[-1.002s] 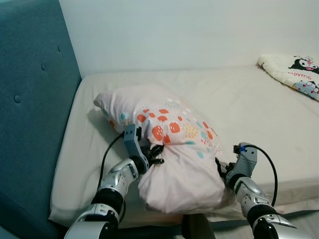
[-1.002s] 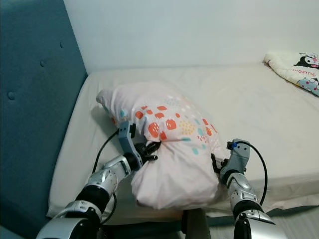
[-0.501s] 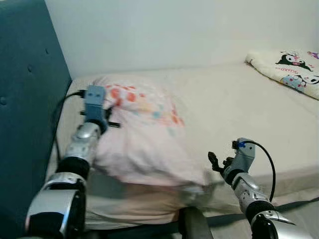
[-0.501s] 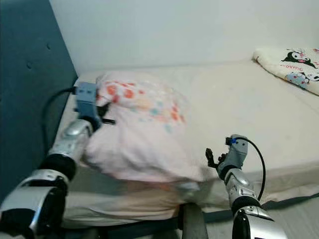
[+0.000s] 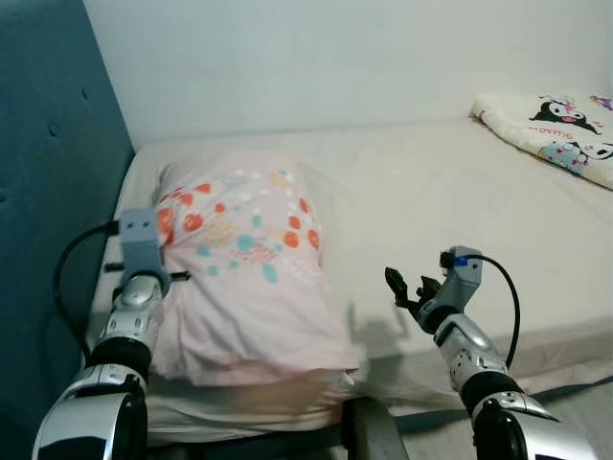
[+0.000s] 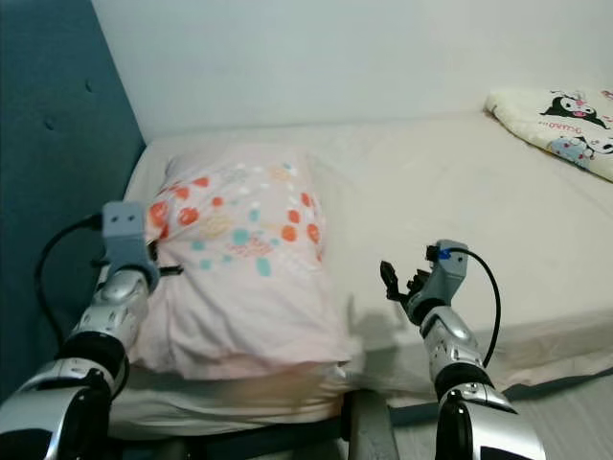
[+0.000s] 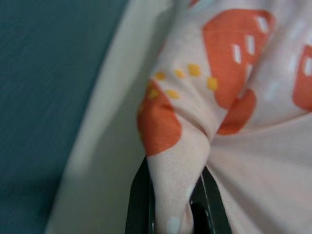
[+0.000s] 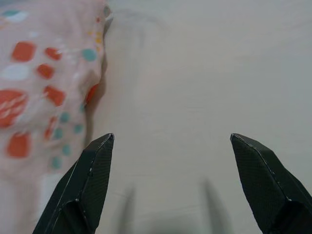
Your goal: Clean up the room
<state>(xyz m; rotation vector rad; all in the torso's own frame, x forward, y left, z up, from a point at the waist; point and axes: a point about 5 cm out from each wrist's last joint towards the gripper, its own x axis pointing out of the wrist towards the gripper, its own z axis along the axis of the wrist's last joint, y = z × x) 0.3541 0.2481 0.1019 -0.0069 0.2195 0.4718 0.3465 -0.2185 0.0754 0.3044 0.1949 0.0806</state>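
Observation:
A pale pink pillow (image 5: pixel 244 259) with orange and teal spots lies flat at the head of the bed, next to the teal headboard (image 5: pixel 53 192). My left gripper (image 7: pixel 170 204) is shut on a fold of the pillow's left edge. My right gripper (image 5: pixel 407 287) hovers open over the bare mattress (image 5: pixel 460 192), a little to the right of the pillow, with nothing between its fingers (image 8: pixel 92 180).
A cream blanket (image 5: pixel 551 129) with cartoon prints lies bunched at the far right of the bed. A white wall (image 5: pixel 316 57) runs behind the bed. The mattress front edge (image 5: pixel 536 355) drops to the floor near my right arm.
The pillow has gone from raised and moving left to lying flat by the headboard. My left gripper moved with it. My right gripper stays open, apart from the pillow.

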